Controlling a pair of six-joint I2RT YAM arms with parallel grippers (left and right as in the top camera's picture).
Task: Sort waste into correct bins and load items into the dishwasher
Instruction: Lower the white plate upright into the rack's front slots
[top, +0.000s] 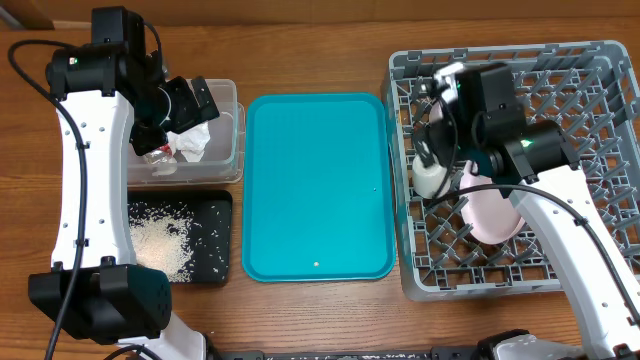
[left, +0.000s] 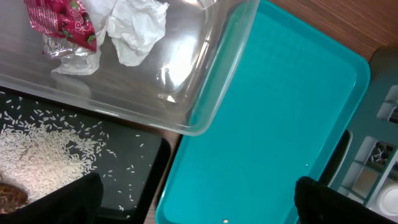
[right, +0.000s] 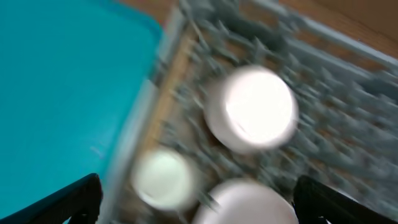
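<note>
My left gripper (top: 195, 105) hangs open over the clear tub (top: 228, 100), nothing between its fingertips (left: 199, 205). In the tub (left: 205, 106) lie a crumpled white napkin (left: 137, 28) and a red wrapper (left: 62, 18). The black tray (top: 215, 205) holds white rice (left: 43, 149) and a brown bit (left: 9, 196). My right gripper (top: 440, 110) is open above the grey dish rack (top: 600, 150). The right wrist view is blurred; under the open gripper (right: 199, 208) sit a small cup (right: 163, 177), a pink bowl (right: 252, 109) and a round white dish (right: 245, 202).
The teal serving tray (top: 318, 185) lies between the bins and the rack, with a few stray grains on it. The rack's lattice walls and pegs (right: 348, 124) surround the dishes. Bare wooden table shows along the front edge (top: 330, 320).
</note>
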